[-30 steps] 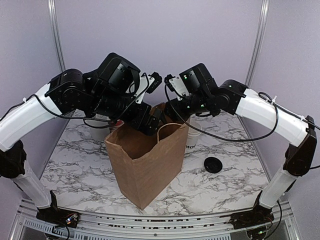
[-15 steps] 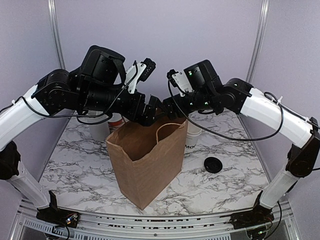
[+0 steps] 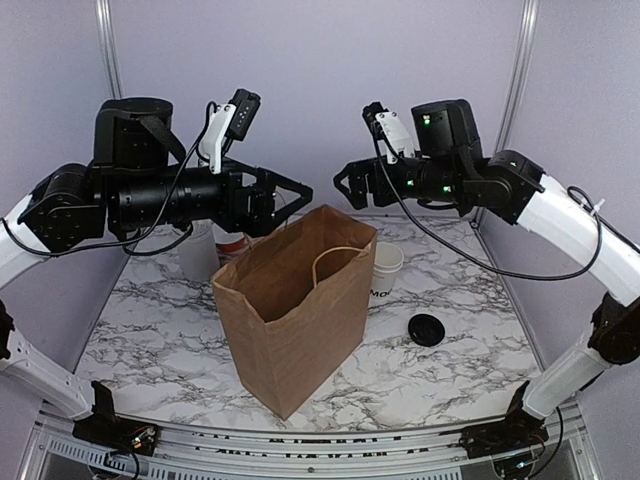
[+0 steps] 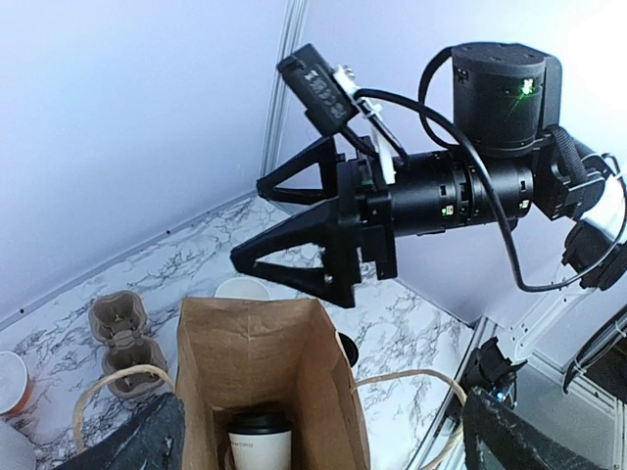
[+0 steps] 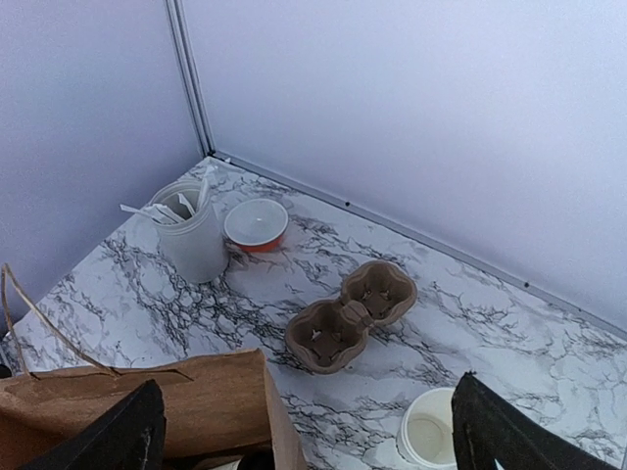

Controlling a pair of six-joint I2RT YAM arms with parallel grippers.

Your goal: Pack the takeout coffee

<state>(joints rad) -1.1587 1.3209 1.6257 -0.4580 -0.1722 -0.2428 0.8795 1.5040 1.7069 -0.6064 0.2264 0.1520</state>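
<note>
The takeout coffee point(image 4: 257, 443), a white cup with a black lid, stands upright at the bottom of the open brown paper bag point(image 3: 295, 320); from the top view the cup is hidden by the bag. My left gripper point(image 3: 298, 198) hovers open above the bag's left rim, holding nothing. My right gripper point(image 3: 347, 186) hovers open above the bag's right rim, also with nothing in it. In the left wrist view the right gripper point(image 4: 253, 223) hangs over the far end of the bag point(image 4: 250, 343). The right wrist view shows only a corner of the bag point(image 5: 147, 397).
A lidless white cup point(image 3: 385, 262) stands just right of the bag, and a loose black lid point(image 3: 428, 329) lies further right. Behind the bag are a brown cup carrier point(image 5: 350, 315), a grey-white utensil holder point(image 5: 191, 230) and a red-sided cup point(image 5: 257, 224).
Both grippers have risen from the bag's mouth and drawn apart, left to the left, right to the right. The right gripper's jaws have spread wide.
</note>
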